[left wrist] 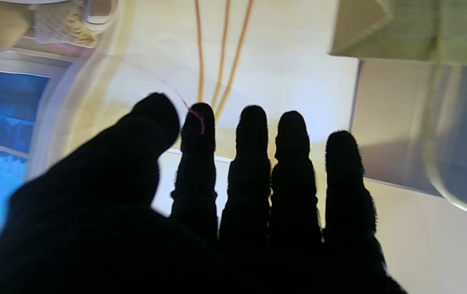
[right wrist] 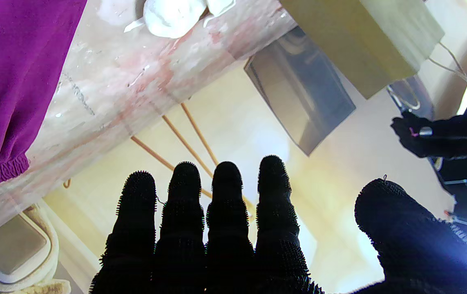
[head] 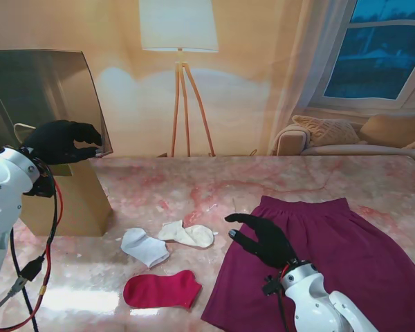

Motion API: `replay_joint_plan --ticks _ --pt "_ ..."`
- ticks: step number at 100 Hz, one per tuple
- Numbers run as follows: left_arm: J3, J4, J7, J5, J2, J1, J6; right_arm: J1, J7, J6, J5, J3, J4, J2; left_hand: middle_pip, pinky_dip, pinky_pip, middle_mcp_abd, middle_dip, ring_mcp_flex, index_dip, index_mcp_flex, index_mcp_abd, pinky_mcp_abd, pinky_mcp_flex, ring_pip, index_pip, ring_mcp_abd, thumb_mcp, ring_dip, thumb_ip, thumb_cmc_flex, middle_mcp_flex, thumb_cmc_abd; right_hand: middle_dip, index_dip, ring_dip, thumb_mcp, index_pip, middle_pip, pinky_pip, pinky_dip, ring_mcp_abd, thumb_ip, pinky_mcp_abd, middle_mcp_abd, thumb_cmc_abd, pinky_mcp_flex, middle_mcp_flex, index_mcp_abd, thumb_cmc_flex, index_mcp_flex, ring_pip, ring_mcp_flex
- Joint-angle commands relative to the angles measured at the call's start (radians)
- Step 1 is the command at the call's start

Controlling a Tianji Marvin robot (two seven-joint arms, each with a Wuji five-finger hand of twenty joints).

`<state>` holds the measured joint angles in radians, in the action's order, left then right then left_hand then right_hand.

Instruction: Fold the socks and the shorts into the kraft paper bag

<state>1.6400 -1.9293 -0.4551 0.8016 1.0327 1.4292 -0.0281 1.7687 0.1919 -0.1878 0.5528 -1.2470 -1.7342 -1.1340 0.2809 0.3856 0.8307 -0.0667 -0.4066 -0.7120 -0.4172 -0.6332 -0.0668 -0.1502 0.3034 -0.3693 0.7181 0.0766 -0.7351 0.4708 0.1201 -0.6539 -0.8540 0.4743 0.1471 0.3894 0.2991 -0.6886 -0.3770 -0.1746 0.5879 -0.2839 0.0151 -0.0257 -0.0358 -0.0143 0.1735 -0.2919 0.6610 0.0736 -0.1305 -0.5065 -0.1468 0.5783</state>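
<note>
Desk [head: 290, 183]: pink marbled top; fills the lower two thirds of the stand view.
Kraft paper bag [head: 76, 197]: upright at the left edge of the frame, mid height; its mouth is partly hidden behind the left hand, in front of a reflective panel [head: 41, 90] in the upper left; a string handle loop shows at the rim.
Shorts [head: 346, 263]: magenta, spread flat in the lower right of the frame; elastic waistband toward the far side of the desk; unfolded.
White sock [head: 144, 247]: lower centre-left, crumpled; a second, cream sock [head: 188, 234] lies just beside it toward frame centre, touching or nearly so; cannot tell which.
Red sock [head: 162, 290]: flat, near the bottom edge, left of the shorts, apart from the pale pair.
Left hand [head: 61, 142]: black glove, upper left of the frame, raised at the bag's mouth; fingers curled toward the thumb; wrist view shows the fingers extended side by side with nothing between them; whether it pinches the bag's rim, cannot tell.
Right hand [head: 263, 238]: lower centre of the frame, over the near-left edge of the shorts; fingers spread, thumb out; holds nothing; does not touch the cloth.
Floor lamp [head: 180, 41]: tripod, top centre, behind the desk.
</note>
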Motion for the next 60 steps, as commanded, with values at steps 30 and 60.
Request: replay_joint_plan --ticks 30,60 --pt "0.086 0.039 0.016 0.199 -0.021 -0.001 -0.129 -0.01 0.005 -0.004 -0.008 0.017 0.024 -0.007 -0.037 0.051 0.14 0.099 -0.237 -0.159 0.051 -0.075 -0.145 -0.032 0.123 -0.102 0.227 -0.018 -0.139 0.072 0.065 -0.187 -0.222 0.172 0.006 0.011 0.02 -0.001 -0.014 -0.012 0.034 -0.017 -0.003 0.034 0.005 0.001 -0.008 -0.006 0.0 0.021 0.007 0.018 0.001 0.019" --pt "0.125 0.086 -0.017 0.301 -0.037 0.006 -0.251 -0.023 0.006 -0.008 -0.016 0.027 0.041 -0.008 -0.047 0.059 0.202 0.084 -0.319 -0.23 0.052 -0.112 -0.175 -0.058 0.177 -0.184 0.308 -0.006 -0.114 0.13 0.071 -0.142 -0.315 0.218 0.009 0.012 0.029 -0.002 -0.016 -0.019 0.044 -0.024 0.004 0.034 0.002 0.002 -0.008 -0.009 0.003 0.02 0.007 0.016 -0.004 0.026"
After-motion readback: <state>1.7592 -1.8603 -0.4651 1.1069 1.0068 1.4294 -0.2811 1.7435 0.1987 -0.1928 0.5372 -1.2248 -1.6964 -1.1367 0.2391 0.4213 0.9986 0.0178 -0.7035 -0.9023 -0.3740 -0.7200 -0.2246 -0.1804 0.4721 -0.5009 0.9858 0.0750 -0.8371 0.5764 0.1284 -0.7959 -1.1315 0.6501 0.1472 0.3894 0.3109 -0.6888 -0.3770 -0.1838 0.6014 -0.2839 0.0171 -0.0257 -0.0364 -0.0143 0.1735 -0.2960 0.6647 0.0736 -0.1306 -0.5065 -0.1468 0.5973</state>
